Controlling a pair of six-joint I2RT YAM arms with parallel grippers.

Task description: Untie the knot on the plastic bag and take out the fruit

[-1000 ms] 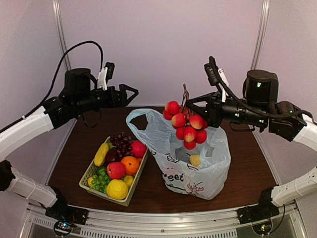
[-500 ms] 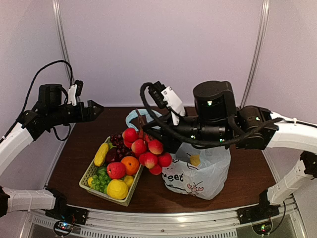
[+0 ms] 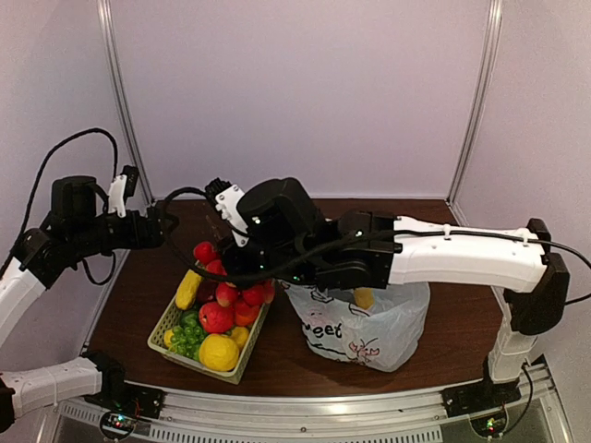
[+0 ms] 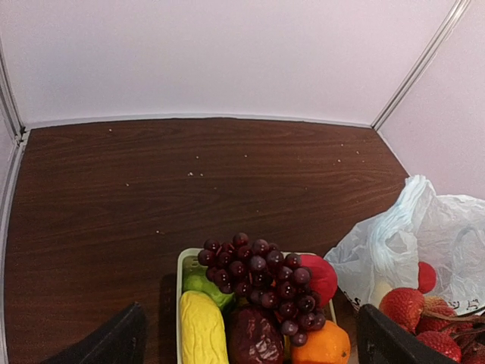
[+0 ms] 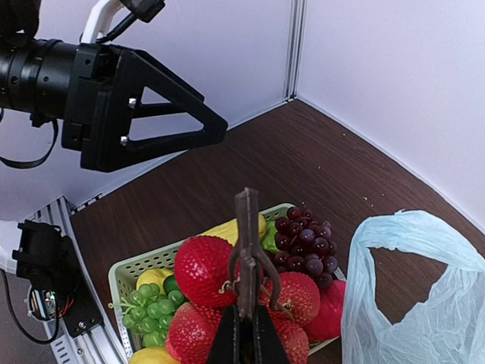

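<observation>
The plastic bag (image 3: 369, 323) stands open on the table, right of the basket; it also shows in the left wrist view (image 4: 413, 243) and the right wrist view (image 5: 424, 296). Its handles hang loose and no knot shows. A small yellow fruit (image 3: 364, 297) lies inside it. My right gripper (image 5: 244, 337) is shut on the brown stem (image 5: 247, 235) of a bunch of red bumpy fruit (image 5: 204, 269), held high over the basket (image 3: 164, 325). In the top view the bunch (image 3: 226, 281) only overlaps the basket's fruit. My left gripper (image 3: 169, 219) is open and empty, behind and left of the basket.
The pale green basket (image 5: 125, 265) holds dark grapes (image 4: 265, 277), green grapes (image 3: 187, 334), an orange (image 4: 326, 345), a red apple (image 3: 215, 317) and yellow fruit (image 3: 219, 352). My long right arm (image 3: 443, 258) reaches across above the bag. White walls close the back and sides.
My right arm has swung left with the red bunch, from above the bag to above the basket. My left arm has drawn back to the left.
</observation>
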